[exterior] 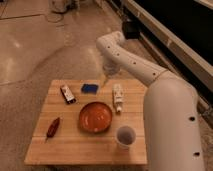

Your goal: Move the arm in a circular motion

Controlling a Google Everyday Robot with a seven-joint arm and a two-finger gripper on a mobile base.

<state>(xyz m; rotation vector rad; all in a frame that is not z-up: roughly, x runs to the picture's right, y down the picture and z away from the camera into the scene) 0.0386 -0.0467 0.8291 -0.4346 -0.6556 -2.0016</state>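
Observation:
The arm (pixel 150 80) is glossy white with small dark dots. It rises from the right, bends at an elbow near the top, and comes down over the far edge of the wooden table (pixel 60 147). Its narrow tip, the gripper (pixel 106 80), hangs well above the table's far side, to the right of a blue object (pixel 90 88) and to the left of a white bottle (pixel 118 96). It holds nothing that I can see.
On the table lie a dark snack bar (pixel 67 94), an orange bowl (pixel 95 116), a red chilli-like object (pixel 52 127) and a white cup (pixel 125 136). Polished floor surrounds the table; a dark counter wall runs along the right.

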